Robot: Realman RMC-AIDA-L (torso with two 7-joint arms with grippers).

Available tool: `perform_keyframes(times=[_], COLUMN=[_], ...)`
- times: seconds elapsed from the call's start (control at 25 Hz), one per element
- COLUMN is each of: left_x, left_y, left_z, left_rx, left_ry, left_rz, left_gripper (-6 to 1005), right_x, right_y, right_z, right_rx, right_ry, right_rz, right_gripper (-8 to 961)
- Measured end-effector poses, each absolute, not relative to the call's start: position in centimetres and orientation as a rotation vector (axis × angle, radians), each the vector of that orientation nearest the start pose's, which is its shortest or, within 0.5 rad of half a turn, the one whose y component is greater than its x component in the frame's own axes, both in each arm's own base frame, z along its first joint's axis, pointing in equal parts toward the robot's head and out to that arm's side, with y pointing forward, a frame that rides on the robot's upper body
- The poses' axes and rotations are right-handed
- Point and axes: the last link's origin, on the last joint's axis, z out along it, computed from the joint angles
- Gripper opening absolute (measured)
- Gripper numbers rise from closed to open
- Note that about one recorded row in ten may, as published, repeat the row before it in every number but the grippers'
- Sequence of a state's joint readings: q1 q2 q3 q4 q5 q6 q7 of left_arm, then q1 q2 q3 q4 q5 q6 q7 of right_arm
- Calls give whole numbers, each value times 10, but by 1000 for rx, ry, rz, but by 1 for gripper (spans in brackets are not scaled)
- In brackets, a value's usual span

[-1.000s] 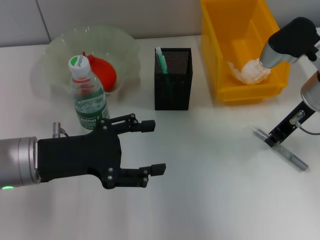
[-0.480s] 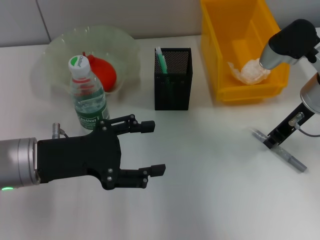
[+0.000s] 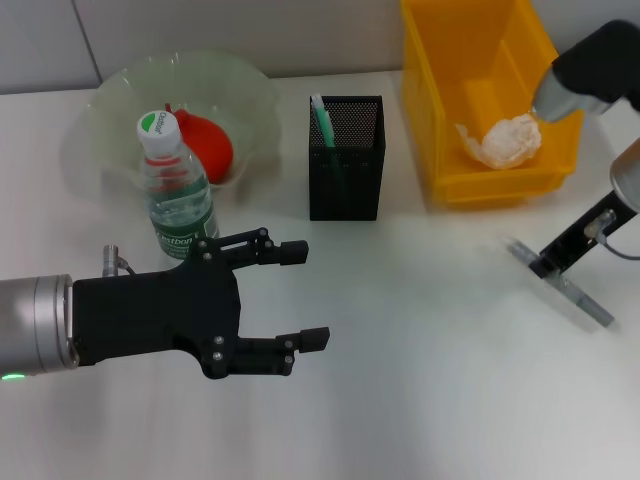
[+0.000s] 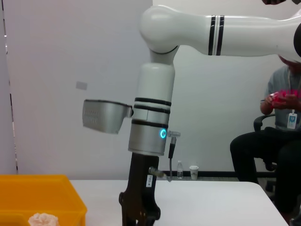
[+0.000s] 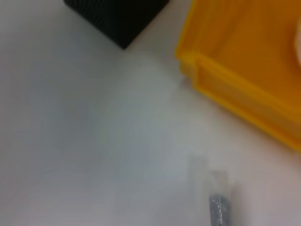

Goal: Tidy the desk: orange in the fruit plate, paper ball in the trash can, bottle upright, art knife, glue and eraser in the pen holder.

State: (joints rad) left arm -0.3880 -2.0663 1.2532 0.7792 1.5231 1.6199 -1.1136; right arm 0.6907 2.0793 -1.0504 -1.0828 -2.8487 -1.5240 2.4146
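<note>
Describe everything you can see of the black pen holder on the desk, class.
The pen holder is a square, upright box of black wire mesh, open at the top. It stands on the white desk between the glass fruit plate and the yellow bin, touching neither. A green and white stick pokes out of one back corner; what else lies inside cannot be told. No end effector touches it.

Office-lab — white desk (image 3: 420, 380), seated badge-wearer (image 4: 277, 136).

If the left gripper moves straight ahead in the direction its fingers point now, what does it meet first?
The left gripper points across bare table; the way looks free until the art knife under the right gripper, though height is unclear.
</note>
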Motion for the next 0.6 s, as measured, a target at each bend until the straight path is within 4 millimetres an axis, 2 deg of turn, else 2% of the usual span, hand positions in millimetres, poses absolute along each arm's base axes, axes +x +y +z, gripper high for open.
perform_keyframes(times=[0.6], left_x=[-212], left_y=[287], left_z=[-28], left_rx=[-2895], left_ry=[-21], left_rz=[-952], left_gripper=[827], right_x=[231], right_y=[368], right_z=[68], right_rx=[-2366], right_ry=[1028], right_rz=[-333], right_gripper=[123])
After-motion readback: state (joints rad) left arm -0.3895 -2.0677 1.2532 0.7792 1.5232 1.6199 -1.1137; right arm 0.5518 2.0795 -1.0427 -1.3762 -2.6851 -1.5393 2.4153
